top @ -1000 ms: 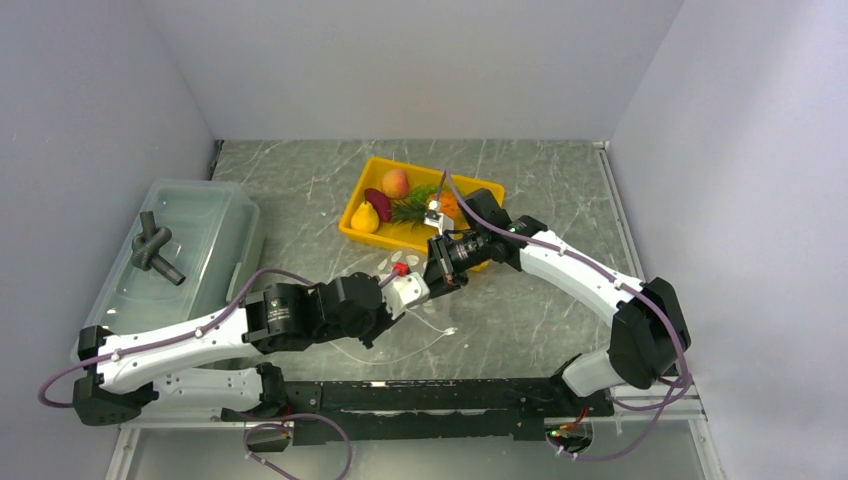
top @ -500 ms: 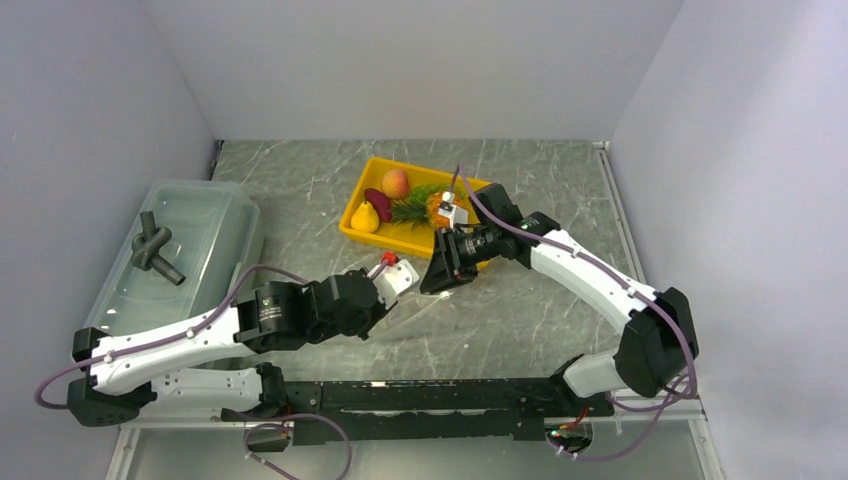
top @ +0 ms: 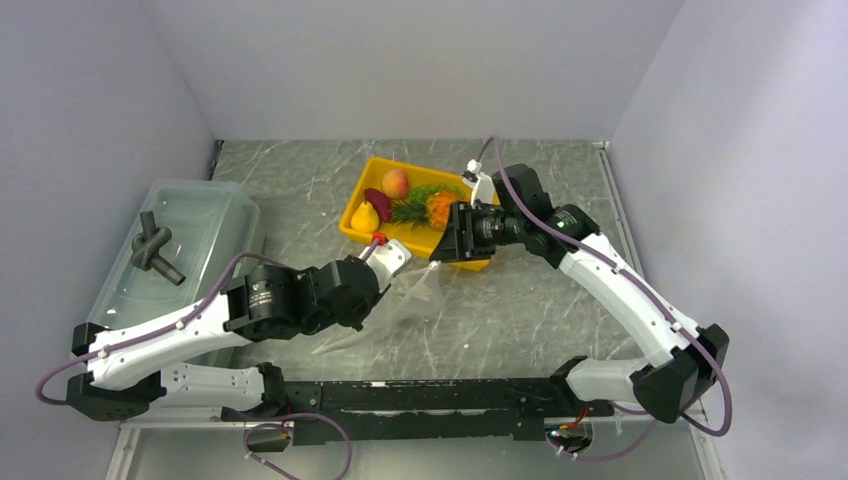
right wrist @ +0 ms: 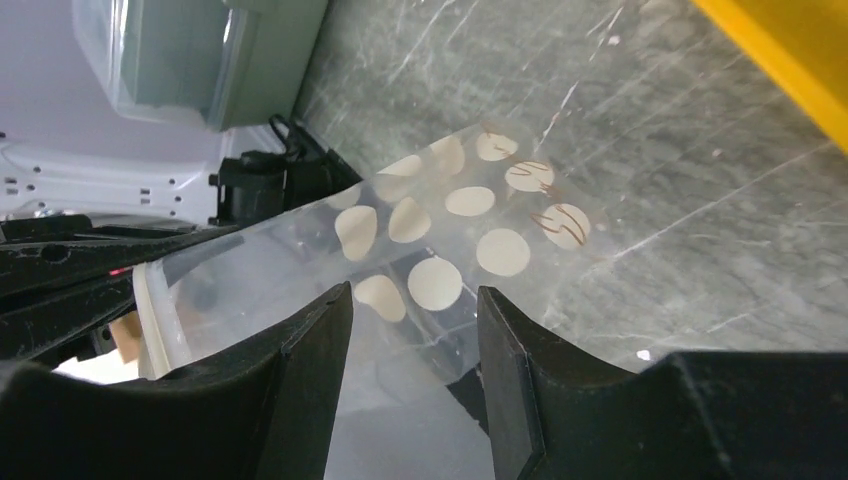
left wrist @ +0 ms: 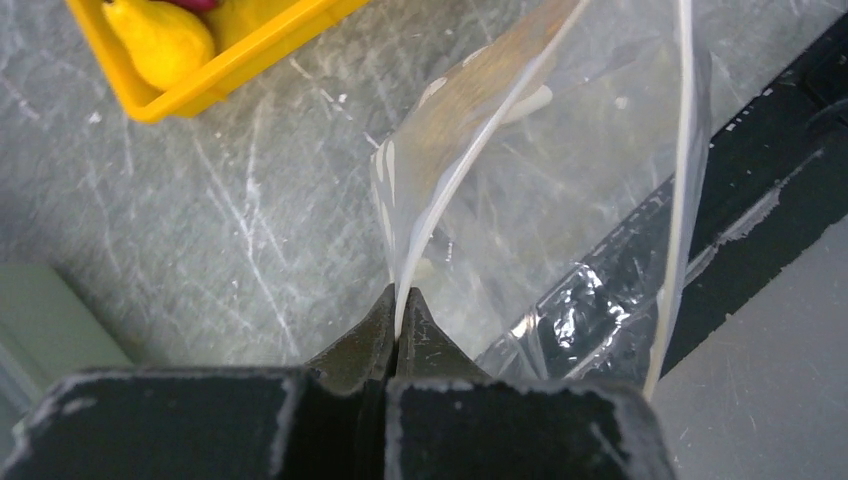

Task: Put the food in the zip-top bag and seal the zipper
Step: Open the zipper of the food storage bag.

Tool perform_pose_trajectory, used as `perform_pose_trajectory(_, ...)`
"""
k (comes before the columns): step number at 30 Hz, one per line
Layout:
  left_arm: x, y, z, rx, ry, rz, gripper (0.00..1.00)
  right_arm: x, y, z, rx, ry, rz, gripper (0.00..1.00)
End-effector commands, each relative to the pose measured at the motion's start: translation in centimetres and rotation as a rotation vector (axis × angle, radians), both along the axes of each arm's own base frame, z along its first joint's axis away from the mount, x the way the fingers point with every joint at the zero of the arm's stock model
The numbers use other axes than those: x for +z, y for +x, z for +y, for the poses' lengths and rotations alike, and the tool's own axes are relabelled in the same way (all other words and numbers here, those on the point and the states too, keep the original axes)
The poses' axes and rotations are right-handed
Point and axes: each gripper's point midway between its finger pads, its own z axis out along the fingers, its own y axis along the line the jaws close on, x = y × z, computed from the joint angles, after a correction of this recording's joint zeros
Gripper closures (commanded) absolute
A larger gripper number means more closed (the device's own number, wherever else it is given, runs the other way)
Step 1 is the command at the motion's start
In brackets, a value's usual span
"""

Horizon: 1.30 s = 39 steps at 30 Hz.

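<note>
The zip-top bag [top: 405, 300], clear with white dots, hangs lifted off the table by one mouth edge. My left gripper [left wrist: 400, 303] is shut on that edge, pinching the whitish zipper [left wrist: 445, 190]; the other zipper strip [left wrist: 684, 200] hangs apart from it, so the mouth gapes. My right gripper [right wrist: 414, 300] is open and holds nothing, hovering above the bag [right wrist: 440, 230] and just in front of the tray. The food lies in the yellow tray: pineapple [top: 438, 207], peach-coloured fruit [top: 395, 183], dark red piece [top: 377, 197], yellow pear [top: 365, 216].
The yellow tray [top: 402, 238] sits mid-table behind the bag. A translucent lidded bin [top: 195, 255] with a dark knotted piece [top: 153, 250] on its lid stands at the left. A black rail [top: 430, 393] runs along the near edge. Grey walls close in three sides.
My right gripper opened, let go of the bag and drew back up toward the tray. The left gripper, still shut on the bag's edge, lifted it and carried it toward the tray.
</note>
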Motion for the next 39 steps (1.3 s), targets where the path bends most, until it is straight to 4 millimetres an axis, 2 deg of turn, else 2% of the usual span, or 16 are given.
perform_pose_trajectory(1,1.1,0.9,2.2,0.145,0.052,-0.019,1.0,2.9,1.1,-1.5,-0.081,-0.021,-0.118,0.47)
perform_pose_trajectory(7,1.1,2.1,4.4,0.302,0.202,-0.043,1.0,4.9,1.7,-2.7,-0.136,-0.045,-0.203,0.46)
perform_pose_trajectory(12,0.8,2.6,4.7,0.392,0.262,-0.053,1.0,5.9,1.2,-2.2,-0.115,0.007,-0.226,0.46)
perform_pose_trajectory(19,0.2,3.5,3.3,0.47,0.294,-0.052,1.0,7.8,-0.9,0.5,-0.02,0.159,-0.245,0.51)
perform_pose_trajectory(23,-0.7,4.1,2.5,0.491,0.279,-0.032,1.0,7.7,-1.8,1.7,0.0,0.196,-0.226,0.58)
perform_pose_trajectory(27,-1.5,4.7,2.3,0.51,0.227,0.012,1.0,7.2,-2.3,2.3,-0.004,0.237,-0.2,0.69)
perform_pose_trajectory(31,-1.9,5.2,1.8,0.505,0.141,0.06,1.0,6.6,-2.9,2.7,-0.001,0.265,-0.174,0.75)
perform_pose_trajectory(39,-2.8,5.3,-0.9,0.458,0.055,0.118,1.0,7.2,-4.1,3.6,0.015,0.341,-0.144,0.89)
